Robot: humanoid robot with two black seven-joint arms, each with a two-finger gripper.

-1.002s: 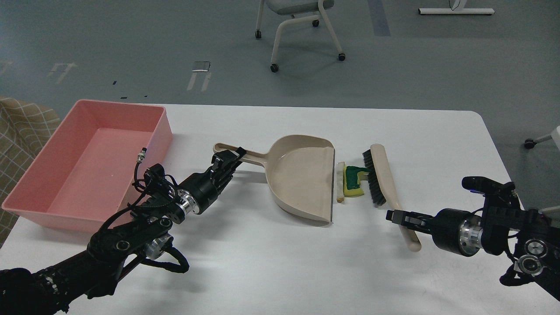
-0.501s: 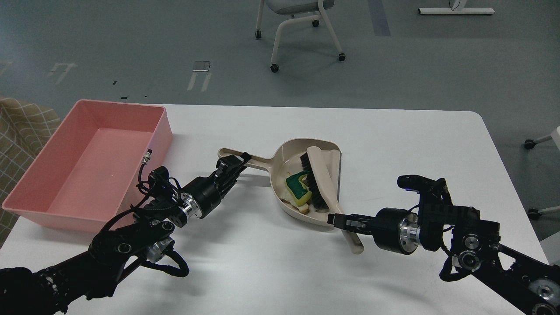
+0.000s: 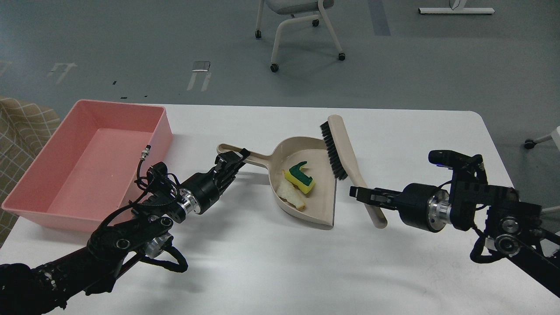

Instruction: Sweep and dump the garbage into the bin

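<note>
From the head view, the left gripper [image 3: 232, 161] is clamping its fingers on the dustpan [image 3: 306, 186] handle, and the right gripper [image 3: 365, 194] is pinching the brush [image 3: 343, 153] handle, bristles lifted just beside the pan's mouth. The garbage [image 3: 297, 186] is lying inside the pan on the desk [image 3: 271, 262]. Carrying it to the bin [image 3: 87, 157], I'd judge, is calling for a level pan, mouth slightly raised.

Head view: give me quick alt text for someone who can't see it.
Both scraps, the yellow-green sponge piece and the pale bread piece, lie inside the beige dustpan, whose handle the left gripper grips. The right gripper holds the brush beside the pan's right edge; the pink bin sits far left on the white table.
</note>
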